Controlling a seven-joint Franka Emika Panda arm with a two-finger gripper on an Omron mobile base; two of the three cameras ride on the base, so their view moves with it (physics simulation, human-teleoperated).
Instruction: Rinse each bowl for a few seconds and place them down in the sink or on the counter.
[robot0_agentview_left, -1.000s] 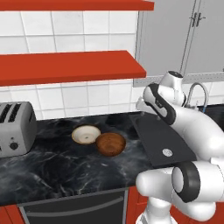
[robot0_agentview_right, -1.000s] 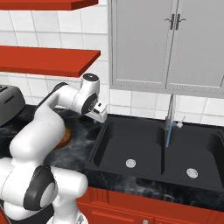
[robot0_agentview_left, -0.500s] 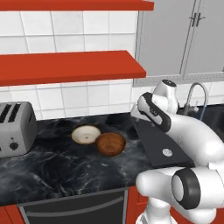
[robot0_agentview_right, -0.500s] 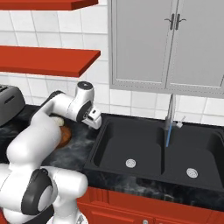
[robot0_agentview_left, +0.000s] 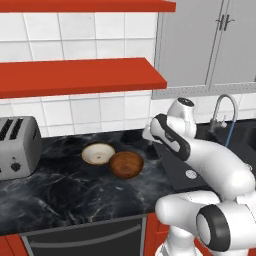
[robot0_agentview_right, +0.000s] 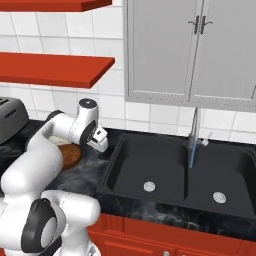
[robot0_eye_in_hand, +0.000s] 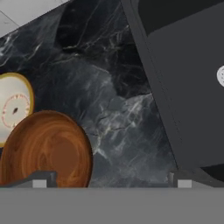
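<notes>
The reddish-brown bowl (robot0_agentview_left: 126, 164) and the cream-white bowl (robot0_agentview_left: 98, 153) sit side by side on the black marble counter (robot0_agentview_left: 75, 190), left of the sink (robot0_agentview_left: 181, 172). My gripper (robot0_agentview_left: 149, 135) hangs above the counter between the brown bowl and the sink's left rim, open, with nothing between its fingers. In the hand view the brown bowl (robot0_eye_in_hand: 46, 151) lies at lower left, partly behind the left fingertip (robot0_eye_in_hand: 41, 179). The cream bowl (robot0_eye_in_hand: 13, 107) lies beyond it, the sink (robot0_eye_in_hand: 188, 65) at right. From the right my gripper (robot0_agentview_right: 101, 141) stands beside the brown bowl (robot0_agentview_right: 70, 156), which the arm half hides.
A silver toaster (robot0_agentview_left: 17, 147) stands at the counter's far left. The gooseneck faucet (robot0_agentview_right: 194, 137) rises behind the double-basin sink (robot0_agentview_right: 175, 170), with a thin stream below it. A red shelf (robot0_agentview_left: 80, 75) hangs above the bowls, and grey cabinets (robot0_agentview_right: 195, 50) above the sink.
The arm has swung left and down, from above the sink's left edge to above the counter near the brown bowl. The gripper stayed open. The bowls have not moved.
</notes>
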